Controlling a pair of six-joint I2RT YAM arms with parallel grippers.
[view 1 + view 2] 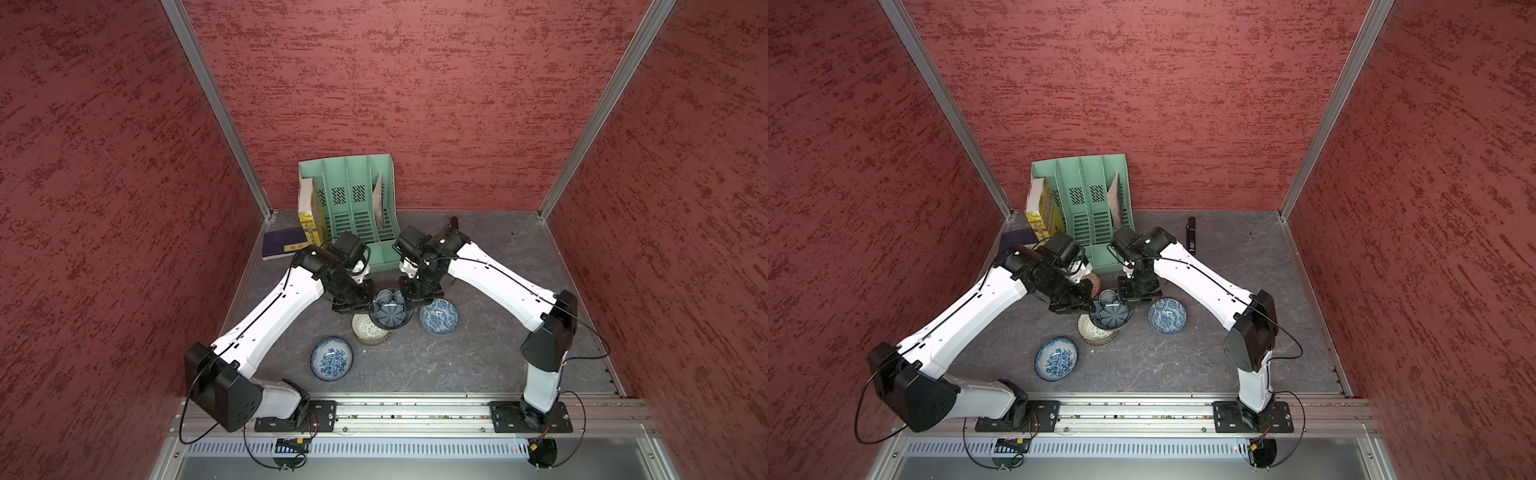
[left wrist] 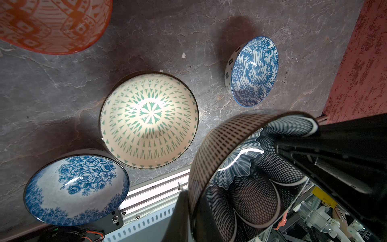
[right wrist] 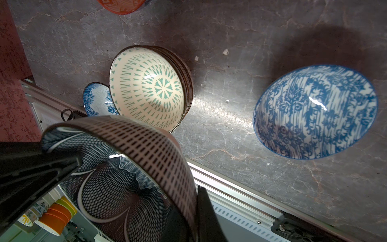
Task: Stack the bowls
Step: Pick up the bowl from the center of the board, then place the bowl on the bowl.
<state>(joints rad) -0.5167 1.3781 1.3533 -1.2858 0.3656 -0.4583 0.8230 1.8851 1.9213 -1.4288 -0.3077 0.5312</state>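
Behind, green file rack (image 1: pixel 353 199); blue floral bowl (image 1: pixel 438 316) near stacked bowls (image 1: pixel 364 330).

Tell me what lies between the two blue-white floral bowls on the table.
The green lattice bowl, topping a small stack, stands between the rose-patterned blue bowl and the streaked blue bowl. The left wrist view shows it plainly.
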